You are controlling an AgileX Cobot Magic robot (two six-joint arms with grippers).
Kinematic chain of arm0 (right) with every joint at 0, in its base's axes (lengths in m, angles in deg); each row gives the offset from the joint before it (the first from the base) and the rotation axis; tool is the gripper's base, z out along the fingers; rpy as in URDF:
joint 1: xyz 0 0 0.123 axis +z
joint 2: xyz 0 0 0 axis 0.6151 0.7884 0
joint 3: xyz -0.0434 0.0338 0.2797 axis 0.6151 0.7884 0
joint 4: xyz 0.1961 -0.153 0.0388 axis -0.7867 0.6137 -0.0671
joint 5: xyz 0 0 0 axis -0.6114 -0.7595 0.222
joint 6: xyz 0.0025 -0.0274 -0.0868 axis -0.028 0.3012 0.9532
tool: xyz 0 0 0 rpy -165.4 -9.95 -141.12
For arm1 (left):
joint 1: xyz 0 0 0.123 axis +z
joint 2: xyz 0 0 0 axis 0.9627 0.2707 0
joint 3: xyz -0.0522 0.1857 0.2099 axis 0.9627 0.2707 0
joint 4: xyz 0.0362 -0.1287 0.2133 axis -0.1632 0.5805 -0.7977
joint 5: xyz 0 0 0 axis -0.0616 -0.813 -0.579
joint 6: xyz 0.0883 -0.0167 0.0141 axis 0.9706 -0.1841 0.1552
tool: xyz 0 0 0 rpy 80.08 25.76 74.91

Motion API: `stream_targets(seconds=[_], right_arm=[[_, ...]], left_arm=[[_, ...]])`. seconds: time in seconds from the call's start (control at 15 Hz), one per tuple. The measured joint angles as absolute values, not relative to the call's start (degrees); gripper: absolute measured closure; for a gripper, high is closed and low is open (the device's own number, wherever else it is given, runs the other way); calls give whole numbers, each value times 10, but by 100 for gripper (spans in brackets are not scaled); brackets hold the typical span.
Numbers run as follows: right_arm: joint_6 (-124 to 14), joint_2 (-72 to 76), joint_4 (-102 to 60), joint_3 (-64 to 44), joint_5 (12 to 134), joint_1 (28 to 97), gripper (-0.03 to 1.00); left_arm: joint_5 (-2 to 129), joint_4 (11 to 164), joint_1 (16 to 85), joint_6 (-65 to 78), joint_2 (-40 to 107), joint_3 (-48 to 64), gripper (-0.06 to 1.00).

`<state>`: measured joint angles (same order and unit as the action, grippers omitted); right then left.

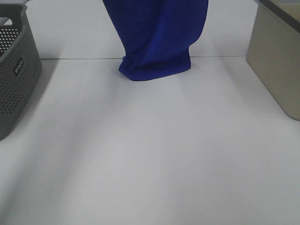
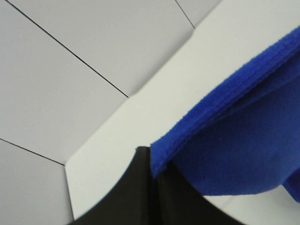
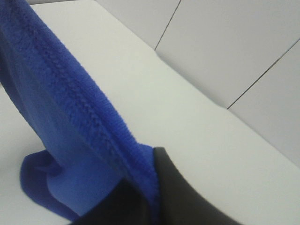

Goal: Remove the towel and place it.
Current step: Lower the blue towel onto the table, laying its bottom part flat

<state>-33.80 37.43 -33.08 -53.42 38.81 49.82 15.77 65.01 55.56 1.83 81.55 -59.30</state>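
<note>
The royal-blue towel [image 1: 157,37] hangs down from above the top edge of the exterior high view, and its lower end rests bunched on the white table near the back. Both grippers are out of that view. In the left wrist view my left gripper [image 2: 153,176] is shut on a hemmed edge of the towel [image 2: 234,136]. In the right wrist view my right gripper [image 3: 152,187] is shut on another hemmed edge of the towel [image 3: 61,108]. The towel stretches between them. Its white tag does not show.
A grey perforated basket [image 1: 16,70] stands at the left edge of the white table [image 1: 150,154]. A beige bin [image 1: 276,56] stands at the right edge. The table's back edge meets a pale wall [image 2: 56,79].
</note>
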Motion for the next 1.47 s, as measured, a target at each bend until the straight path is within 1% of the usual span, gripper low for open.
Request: stream_targets(seconds=[0.2,0.33,0.4,0.47,0.67,0.8,1.0,1.13,1.47], right_arm=[[-376,350,-331,-534,273,498,95],[-396,347,-333,-534,219,498,95],[-410,344,-341,-534,164,498,95],[-414,343,-349,-534,141,498,95],[-419,342,-364,-534,129,500,95],[-433,340,-373,-534,129,503,95],[-480,314,-399,-534,125,505,95],[-499,296,-444,-534,120,505,95],[-507,244,-482,-497,119,505,95]], left_arm=[[4,670,556,-33,783,-593,94],[-18,675,556,-81,779,-592,94],[-22,678,556,-126,768,-572,94],[-23,676,556,-144,762,-557,94],[-23,633,553,-219,720,-495,94],[-23,623,552,-243,681,-452,94],[-21,636,552,-260,598,-356,94],[-21,638,552,-261,555,-295,94],[-19,647,552,-276,493,-278,94]])
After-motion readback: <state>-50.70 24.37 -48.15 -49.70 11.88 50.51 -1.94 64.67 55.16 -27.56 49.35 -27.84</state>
